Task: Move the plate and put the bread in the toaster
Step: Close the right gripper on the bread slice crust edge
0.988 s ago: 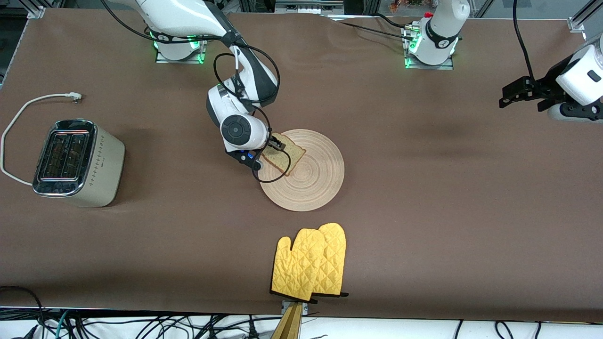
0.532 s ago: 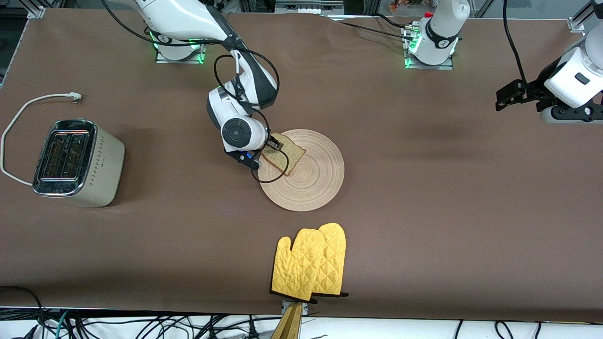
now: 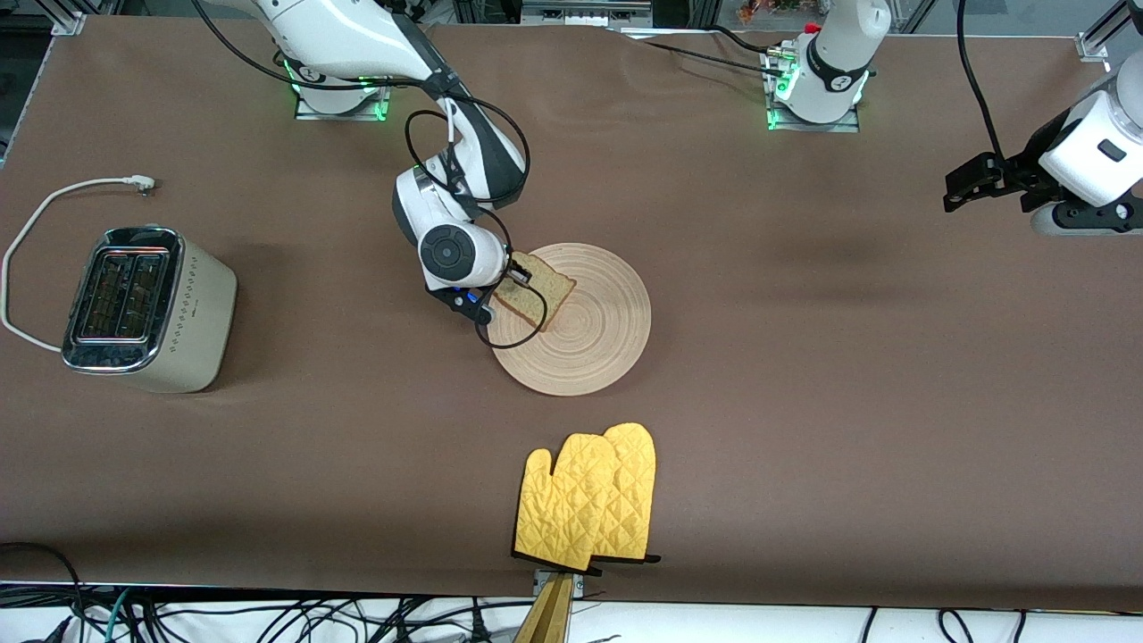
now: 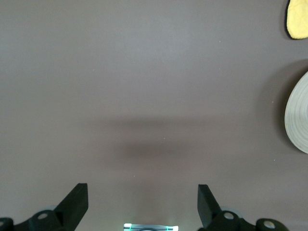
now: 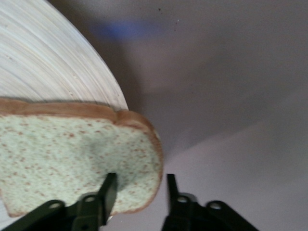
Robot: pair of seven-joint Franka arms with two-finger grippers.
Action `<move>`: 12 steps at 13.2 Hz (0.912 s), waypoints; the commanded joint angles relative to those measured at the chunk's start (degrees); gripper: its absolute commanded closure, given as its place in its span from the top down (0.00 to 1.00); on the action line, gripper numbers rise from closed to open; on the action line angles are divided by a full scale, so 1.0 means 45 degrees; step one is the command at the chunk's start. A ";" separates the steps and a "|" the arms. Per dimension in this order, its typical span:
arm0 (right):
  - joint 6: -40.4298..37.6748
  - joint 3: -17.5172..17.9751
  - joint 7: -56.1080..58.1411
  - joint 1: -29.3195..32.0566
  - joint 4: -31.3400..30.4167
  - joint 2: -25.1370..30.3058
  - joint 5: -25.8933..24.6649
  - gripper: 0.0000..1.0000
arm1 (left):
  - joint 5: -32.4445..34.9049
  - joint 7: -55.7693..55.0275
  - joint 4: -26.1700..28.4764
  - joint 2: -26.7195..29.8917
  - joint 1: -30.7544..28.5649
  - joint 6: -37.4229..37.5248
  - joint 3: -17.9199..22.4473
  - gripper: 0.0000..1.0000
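Observation:
The bread (image 3: 538,296) is on the plate (image 3: 589,348), at the rim toward the right arm's end. It lies flat. In the right wrist view the gripper (image 5: 139,190) is closing on a corner of the bread (image 5: 72,154). That corner overhangs the plate's rim (image 5: 43,67). The toaster (image 3: 147,308) stands at the right arm's end of the table, slots up. My left gripper (image 3: 960,183) waits open and empty over bare table at the left arm's end. It also shows in the left wrist view (image 4: 143,202).
A pair of yellow oven mitts (image 3: 589,496) lies nearer the front camera than the plate, by the table's edge. The toaster's white cord (image 3: 36,223) loops on the table beside it. The left wrist view shows the plate's rim (image 4: 298,120) and a mitt's tip (image 4: 297,19).
The right gripper has come down slightly, and the bread and the plate have shifted a little. The left arm's hand has drifted slightly at its end of the table.

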State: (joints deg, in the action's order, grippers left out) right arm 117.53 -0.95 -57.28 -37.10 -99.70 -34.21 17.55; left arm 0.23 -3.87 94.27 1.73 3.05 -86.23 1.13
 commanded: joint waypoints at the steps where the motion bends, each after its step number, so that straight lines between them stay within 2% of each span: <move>1: 0.0111 -0.0042 -0.0045 -0.0036 0.0026 -0.0171 0.0163 0.29 | -0.0188 0.0039 -0.1549 -0.0792 -0.0111 0.0315 0.0022 1.00; 3: 0.0131 -0.0042 -0.0045 -0.0036 0.0045 -0.0210 0.0163 0.27 | -0.0208 0.0097 -0.1847 -0.0990 -0.0150 0.0315 0.0022 1.00; 6: 0.0131 -0.0042 -0.0045 -0.0036 0.0104 -0.0210 0.0163 0.30 | -0.0169 0.0117 -0.1847 -0.0991 -0.0169 0.0315 0.0022 1.00; 7: 0.0112 -0.0042 -0.0065 -0.0036 0.0143 -0.0210 0.0143 0.34 | -0.0150 0.0117 -0.1847 -0.1029 -0.0150 0.0296 0.0022 1.00; 9: 0.0034 -0.0042 -0.0065 -0.0036 0.0260 -0.0210 0.0143 0.51 | -0.0168 0.0097 -0.1867 -0.1244 -0.0130 0.0295 0.0002 1.00; 10: 0.0014 -0.0042 -0.0065 -0.0036 0.0260 -0.0210 0.0143 0.54 | -0.0169 0.0097 -0.1867 -0.1245 -0.0130 0.0295 0.0002 1.00; 12: 0.0034 -0.0042 -0.0065 -0.0016 0.0280 -0.0210 0.0143 0.76 | -0.0033 0.0078 -0.1867 -0.1245 -0.0052 0.0295 -0.0056 1.00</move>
State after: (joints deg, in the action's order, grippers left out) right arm 117.84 -1.01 -57.28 -37.09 -99.22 -34.82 17.56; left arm 0.21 -3.86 88.16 -2.93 2.90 -86.24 1.27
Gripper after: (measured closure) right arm 0.361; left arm 0.000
